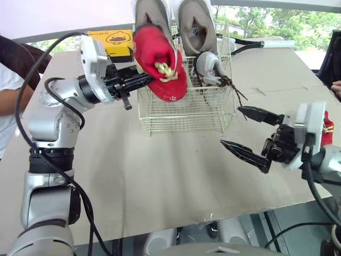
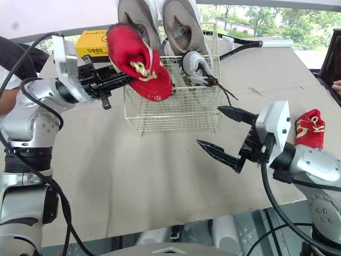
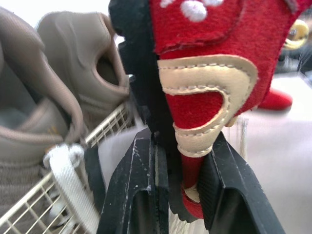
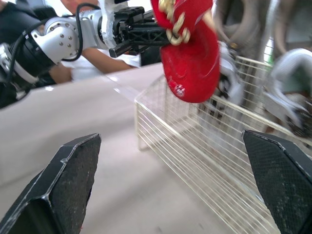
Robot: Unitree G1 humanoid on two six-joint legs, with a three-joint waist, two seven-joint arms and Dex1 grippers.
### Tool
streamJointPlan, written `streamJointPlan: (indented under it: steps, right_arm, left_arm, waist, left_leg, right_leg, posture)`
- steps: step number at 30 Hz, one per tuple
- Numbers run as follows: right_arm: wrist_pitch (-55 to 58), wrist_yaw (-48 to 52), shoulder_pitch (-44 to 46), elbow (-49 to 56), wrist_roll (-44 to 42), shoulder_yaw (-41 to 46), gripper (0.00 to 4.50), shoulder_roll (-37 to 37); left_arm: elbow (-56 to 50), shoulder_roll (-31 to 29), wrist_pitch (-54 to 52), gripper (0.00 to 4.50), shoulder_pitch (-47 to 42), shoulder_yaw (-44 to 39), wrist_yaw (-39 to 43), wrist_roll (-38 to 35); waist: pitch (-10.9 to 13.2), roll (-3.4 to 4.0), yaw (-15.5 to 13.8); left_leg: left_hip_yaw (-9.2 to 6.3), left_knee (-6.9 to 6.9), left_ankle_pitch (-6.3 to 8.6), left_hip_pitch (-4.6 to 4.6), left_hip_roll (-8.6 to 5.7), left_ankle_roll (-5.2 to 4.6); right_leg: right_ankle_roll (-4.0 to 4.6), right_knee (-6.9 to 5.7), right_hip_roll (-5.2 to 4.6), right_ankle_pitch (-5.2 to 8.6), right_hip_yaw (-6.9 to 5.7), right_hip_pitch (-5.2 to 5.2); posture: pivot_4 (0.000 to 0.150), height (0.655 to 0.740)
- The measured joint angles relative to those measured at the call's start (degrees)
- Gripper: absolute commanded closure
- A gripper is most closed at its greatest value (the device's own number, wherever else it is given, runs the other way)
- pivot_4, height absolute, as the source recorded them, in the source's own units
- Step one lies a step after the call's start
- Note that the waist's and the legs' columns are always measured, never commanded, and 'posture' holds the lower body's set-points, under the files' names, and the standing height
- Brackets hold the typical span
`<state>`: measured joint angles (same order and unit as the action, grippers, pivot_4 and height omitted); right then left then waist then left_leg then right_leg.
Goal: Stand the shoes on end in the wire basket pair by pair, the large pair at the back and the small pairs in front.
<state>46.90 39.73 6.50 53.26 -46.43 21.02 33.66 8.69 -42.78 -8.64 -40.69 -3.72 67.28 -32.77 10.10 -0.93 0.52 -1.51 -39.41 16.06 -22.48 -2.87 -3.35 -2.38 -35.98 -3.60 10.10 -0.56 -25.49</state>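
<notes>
- On the counter (image 1: 160, 176), toward its far side, stands the wire basket (image 1: 186, 114). It is where all the shoes are meant to end up.
- At the back of the basket the large brown shoes (image 1: 196, 26) stand on end side by side, rising well above the rim.
- The left hand (image 1: 143, 80) is clenched on the red shoe (image 1: 160, 61) near its heel, holding it over the front left part of the basket.
- The red shoe's long axis runs steeply, heel up and toe down, leaning a little toward the basket's middle. Its yellow laces face the robot.
- The right hand (image 1: 232, 126) is released, its fingers spread wide with nothing between them. It hovers over the counter near the basket's front right corner.
- A small grey shoe (image 1: 209, 66) sits in the right of the basket, its dark laces trailing over the wire.
- The second red shoe (image 2: 310, 128) lies on the counter beyond the right arm, well apart from the basket.
- Risk: the grip takes only a narrow part of the heel, so the shoe may swing or slip out.
- Risk: lowered at this lean, the toe could snag the front wires, or the shoe could tip flat instead of standing.
</notes>
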Motion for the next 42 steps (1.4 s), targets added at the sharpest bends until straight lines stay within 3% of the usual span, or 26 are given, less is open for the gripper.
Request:
streamJointPlan:
  steps: [9,10,15,16,23,25,29,33,37,42]
  right_arm:
    - [-4.6,-1.6,-2.1,-0.5,0.7,-1.3,0.0,3.6]
    - [-4.7,-1.7,-1.9,-0.5,0.7,-1.6,0.0,3.7]
    - [-5.1,-2.6,-1.2,-1.2,0.4,-2.9,0.0,5.5]
    - [-5.2,-2.6,-1.2,-1.4,0.4,-3.0,0.0,5.6]
    - [-7.0,-2.8,-2.8,-3.2,0.9,-3.2,0.0,6.6]
    - [-7.2,-3.6,-3.7,-4.3,1.5,-3.1,0.0,6.9]
    - [-6.6,-10.3,-2.2,-9.0,1.4,0.0,0.0,4.8]
    - [-4.8,-14.9,-3.6,-12.8,1.4,6.1,0.0,5.6]
    - [-2.4,-16.4,-9.2,-14.4,4.0,10.9,0.0,9.4]
    - [3.7,-17.0,-15.5,-15.8,6.3,16.2,0.0,13.8]
  left_arm:
    - [7.7,4.4,9.5,4.02,0.0,4.2,3.9,9.0]
    - [8.0,4.3,9.8,3.22,0.0,4.2,4.0,9.5]
    - [8.3,3.4,9.6,1.27,1.2,4.4,6.9,11.1]
    - [8.2,3.0,9.3,1.06,1.3,4.4,7.4,11.1]
    - [-1.2,-4.1,-10.0,1.06,5.0,-3.9,5.9,0.2]
    - [-4.2,-4.1,-17.9,1.06,4.1,-8.1,1.0,-5.6]
    - [-10.3,0.5,-34.0,1.06,-2.4,-14.8,-11.7,-22.1]
    - [-19.0,6.5,-41.8,1.06,-2.4,-14.0,-19.2,-33.9]
    - [-27.8,8.9,-43.6,1.06,2.9,-6.6,-18.8,-35.3]
    - [-33.1,8.5,-39.6,1.06,9.1,2.2,-13.9,-27.1]
  waist:
    - [0.0,-0.06,-0.4]
    - [0.0,-0.07,-0.5]
    - [0.0,-0.08,-0.8]
    - [0.0,-0.08,-0.9]
    - [0.0,-0.09,-0.1]
    - [0.0,-0.11,-0.5]
    - [0.0,-0.21,-1.4]
    - [0.0,-0.2,-1.6]
    - [0.0,-0.12,-1.3]
    - [-0.1,-0.06,-1.3]
  left_leg:
    - [-0.08,-0.01,0.02,-0.08,0.02,-0.03]
    - [-0.09,-0.01,0.02,-0.07,0.02,-0.04]
    - [-0.11,-0.01,0.14,-0.07,0.03,-0.23]
    - [-0.11,-0.01,0.13,-0.06,0.04,-0.23]
    - [-0.16,-0.01,0.15,-0.09,0.13,-0.25]
    - [-0.19,-0.04,0.12,-0.11,0.1,-0.2]
    - [-0.26,-0.1,0.01,-0.17,0.01,-0.01]
    - [-0.32,-0.08,0.01,-0.18,-0.05,0.0]
    - [-0.2,0.05,0.0,-0.14,-0.02,0.01]
    - [0.06,0.09,0.01,-0.01,0.07,0.0]
  right_leg:
    - [-0.02,0.04,-0.12,-0.02,-0.05,-0.02]
    - [-0.02,0.04,-0.13,-0.02,-0.05,-0.01]
    - [-0.02,0.03,-0.13,-0.02,-0.07,-0.01]
    - [-0.02,0.03,-0.12,-0.02,-0.07,0.0]
    - [-0.03,0.02,-0.09,-0.01,-0.09,-0.02]
    - [-0.04,0.03,-0.12,-0.02,-0.09,0.0]
    - [-0.11,0.04,-0.21,-0.06,-0.08,0.01]
    - [-0.19,0.03,-0.29,-0.12,-0.06,0.0]
    - [-0.18,0.04,-0.2,-0.11,0.08,-0.04]
    - [-0.13,0.06,-0.02,-0.09,0.33,0.0]
  posture:
    - [0.15,0.74]
    - [0.15,0.74]
    - [0.15,0.74]
    - [0.15,0.74]
    - [0.15,0.74]
    - [0.15,0.74]
    - [0.15,0.74]
    - [0.15,0.74]
    - [0.15,0.74]
    - [0.15,0.74]
